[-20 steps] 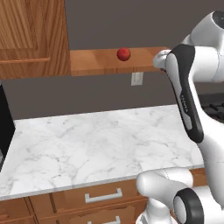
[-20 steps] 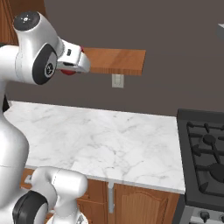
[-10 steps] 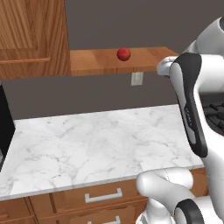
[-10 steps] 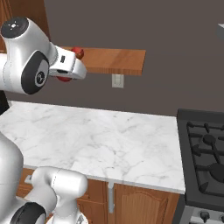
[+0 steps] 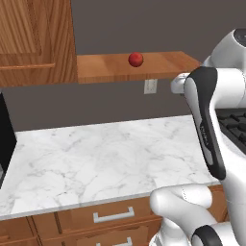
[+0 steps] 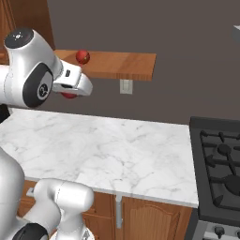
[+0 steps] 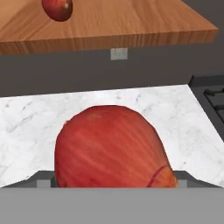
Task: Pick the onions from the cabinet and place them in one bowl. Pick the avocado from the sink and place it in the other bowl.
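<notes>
— Marble counter (image 5: 101, 153) spreads below us, wooden shelf (image 6: 117, 64) of the cabinet (image 5: 33, 41) on the far wall.

— Our gripper (image 6: 70, 93) clasps one onion (image 7: 111, 146); the second onion (image 5: 136, 59) sits on the shelf.

Open marble counter (image 5: 105, 158) below, wooden shelf (image 5: 158, 65) overhead, stove (image 6: 220, 164) at right.

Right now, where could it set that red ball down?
The marble counter is bare from the black appliance to the stove. The shelf has room right of the other onion. Nowhere looks crowded.
</notes>
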### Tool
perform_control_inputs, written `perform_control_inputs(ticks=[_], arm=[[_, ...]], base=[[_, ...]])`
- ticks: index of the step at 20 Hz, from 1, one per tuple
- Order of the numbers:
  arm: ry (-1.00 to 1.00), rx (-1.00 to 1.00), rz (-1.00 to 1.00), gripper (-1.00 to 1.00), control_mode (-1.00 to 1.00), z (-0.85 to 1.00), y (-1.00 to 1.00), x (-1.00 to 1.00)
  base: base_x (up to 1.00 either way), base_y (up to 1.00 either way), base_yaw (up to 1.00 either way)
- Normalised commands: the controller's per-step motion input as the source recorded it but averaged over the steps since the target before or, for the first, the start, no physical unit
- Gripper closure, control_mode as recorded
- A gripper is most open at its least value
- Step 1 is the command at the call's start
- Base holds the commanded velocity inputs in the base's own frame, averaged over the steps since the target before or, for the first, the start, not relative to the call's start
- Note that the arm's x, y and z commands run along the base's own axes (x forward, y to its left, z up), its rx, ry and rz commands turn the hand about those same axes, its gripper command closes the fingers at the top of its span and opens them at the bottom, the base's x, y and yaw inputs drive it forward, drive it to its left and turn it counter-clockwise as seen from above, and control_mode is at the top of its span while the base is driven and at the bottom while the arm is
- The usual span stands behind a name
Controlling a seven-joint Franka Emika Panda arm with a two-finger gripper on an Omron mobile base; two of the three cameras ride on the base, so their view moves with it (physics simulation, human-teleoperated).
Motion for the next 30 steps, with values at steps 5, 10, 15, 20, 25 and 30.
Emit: perform_control_inputs(ticks=[5, 10, 15, 20, 25, 30], arm=[[0.08, 0.0, 0.0, 1.0, -1.0, -0.33, 0.0, -0.2], [0.02, 0.0, 0.0, 1.0, -1.0, -0.32, 0.0, -0.32], [0.0, 0.0, 0.0, 1.0, 1.0, -0.11, 0.0, -0.14], [0.0, 0.0, 0.0, 1.0, 1.0, 0.0, 0.0, 0.0], [0.0, 0.0, 0.0, 1.0, 1.0, 0.0, 0.0, 0.0], [0.0, 0.0, 0.0, 1.0, 1.0, 0.0, 0.0, 0.0]], base=[[0.0, 0.0, 0.0], [0.0, 0.0, 0.0], [-0.18, 0.0, -0.02], [-0.28, -0.02, -0.48], [-0.22, -0.07, -0.77], [-0.04, 0.0, -0.84]])
